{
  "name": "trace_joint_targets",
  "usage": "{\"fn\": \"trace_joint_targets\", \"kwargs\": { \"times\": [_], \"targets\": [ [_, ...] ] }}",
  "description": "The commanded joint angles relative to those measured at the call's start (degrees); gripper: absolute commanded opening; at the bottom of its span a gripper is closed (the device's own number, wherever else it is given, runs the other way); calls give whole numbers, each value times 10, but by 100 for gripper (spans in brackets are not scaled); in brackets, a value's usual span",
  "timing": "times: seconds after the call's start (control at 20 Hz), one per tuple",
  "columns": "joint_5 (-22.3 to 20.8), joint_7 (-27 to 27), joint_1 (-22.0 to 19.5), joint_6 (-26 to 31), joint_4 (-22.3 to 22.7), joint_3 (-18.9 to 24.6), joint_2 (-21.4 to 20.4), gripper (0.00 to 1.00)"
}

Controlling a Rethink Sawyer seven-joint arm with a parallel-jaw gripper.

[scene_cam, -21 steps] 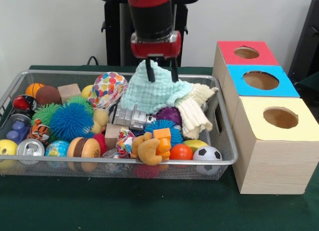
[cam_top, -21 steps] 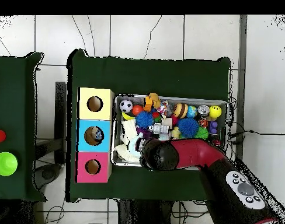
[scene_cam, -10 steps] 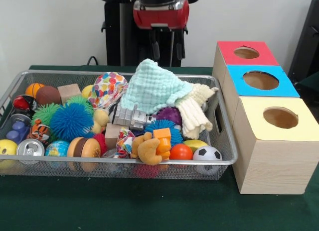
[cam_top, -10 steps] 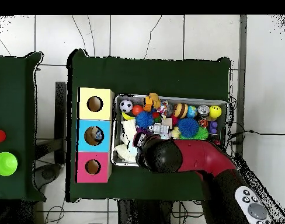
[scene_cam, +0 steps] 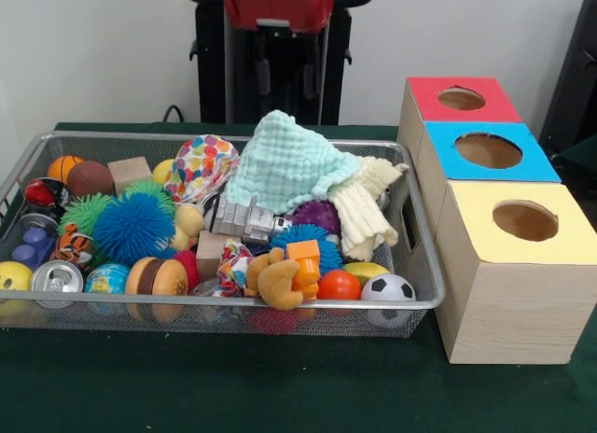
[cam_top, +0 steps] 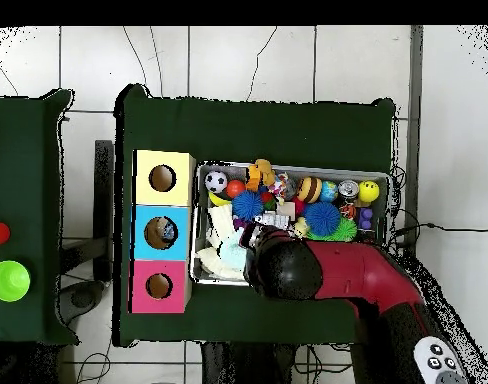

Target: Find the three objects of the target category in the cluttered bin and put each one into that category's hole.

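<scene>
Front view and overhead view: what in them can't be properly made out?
Gripper: front view, cut off by the top edge and dark against the black pedestal; open or shut is unclear.
Bin: overhead view, the lower middle and right part is hidden by the arm.
Blue box: overhead view, something shows in its hole, too small to identify.
Mint cloth: front view, covers whatever lies beneath it.

A dark green table (scene_cam: 280,396) carries a wire mesh bin (scene_cam: 415,265) crammed with toys and cloths, and just beside the bin a row of three wooden boxes topped red (scene_cam: 464,99), blue (scene_cam: 489,151) and yellow (scene_cam: 522,221), each with a round hole.
</scene>
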Motion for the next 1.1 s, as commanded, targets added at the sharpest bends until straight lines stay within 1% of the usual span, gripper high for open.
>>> {"fn": "trace_joint_targets", "kwargs": {
  "times": [0.05, 0.1, 0.2, 0.4, 0.55, 0.7, 0.8, 0.95, 1.1],
  "targets": [
    [-75, 15, -10, -17, -70, -66, 81, 100],
    [-85, 21, -8, -34, -78, -73, 94, 100],
    [-98, 34, -1, -51, -89, -87, 106, 100],
    [-115, 68, 20, -85, -108, -120, 133, 100],
    [-111, 86, 32, -116, -117, -142, 161, 100],
    [-99, 96, 36, -151, -122, -154, 196, 100],
    [-93, 99, 43, -171, -123, -165, 208, 100],
    [-80, 99, 51, -194, -117, -178, 215, 100],
    [-76, 100, 66, -221, -121, -202, 230, 100]
  ]
}}
